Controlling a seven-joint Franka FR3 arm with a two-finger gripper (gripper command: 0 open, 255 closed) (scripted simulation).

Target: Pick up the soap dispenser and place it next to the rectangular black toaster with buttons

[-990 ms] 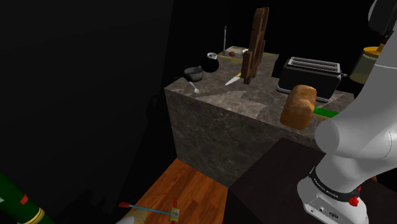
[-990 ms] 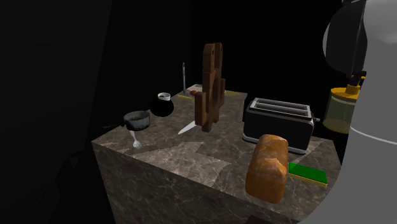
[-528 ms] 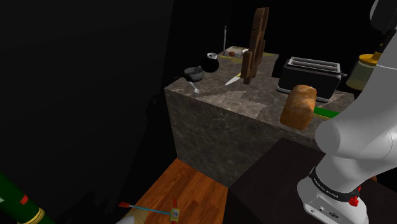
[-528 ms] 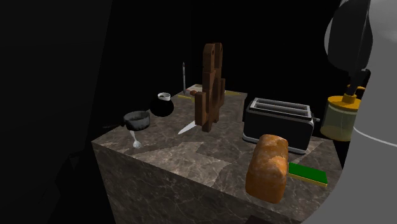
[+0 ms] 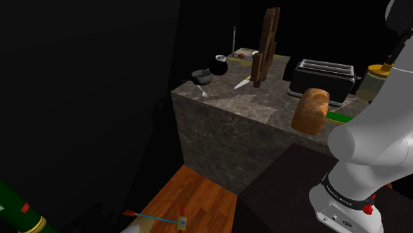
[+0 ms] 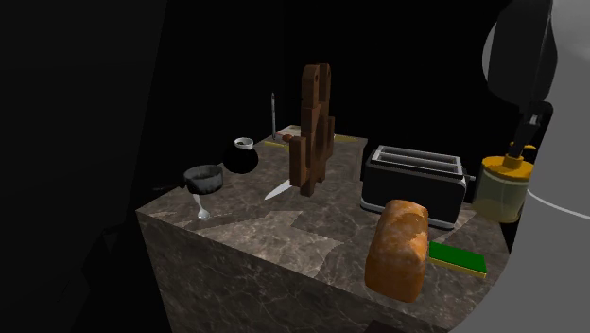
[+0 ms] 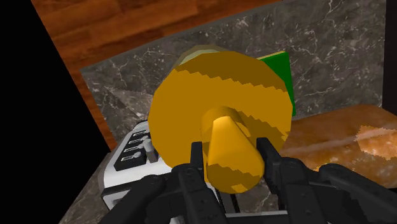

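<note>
The soap dispenser [image 6: 500, 186] is a pale yellow-green bottle with an orange cap and pump. It hangs upright just beyond the end of the black two-slot toaster [image 6: 414, 184], at the second exterior view's right. My gripper [image 7: 232, 162] is shut on the orange pump [image 7: 230, 149], one black finger on each side. In the shoulder view the soap dispenser [image 5: 372, 77] shows past the toaster [image 5: 322, 77], partly hidden by my white arm. In the wrist view the toaster's buttons [image 7: 135, 154] lie below the cap. I cannot tell whether the bottle's base touches the counter.
A bread loaf [image 6: 401, 248] and a green sponge [image 6: 458, 258] lie on the marble counter [image 6: 274, 241] in front of the toaster. A tall brown wooden block [image 6: 313, 128], a knife [image 6: 279, 190], a black round pot [image 6: 242, 156] and a glass [image 6: 201, 183] stand further left. Wooden floor [image 5: 192, 198] lies below.
The soap dispenser has come down in my gripper and drifted slightly closer to the toaster's end. Everything else on the counter is unmoved.
</note>
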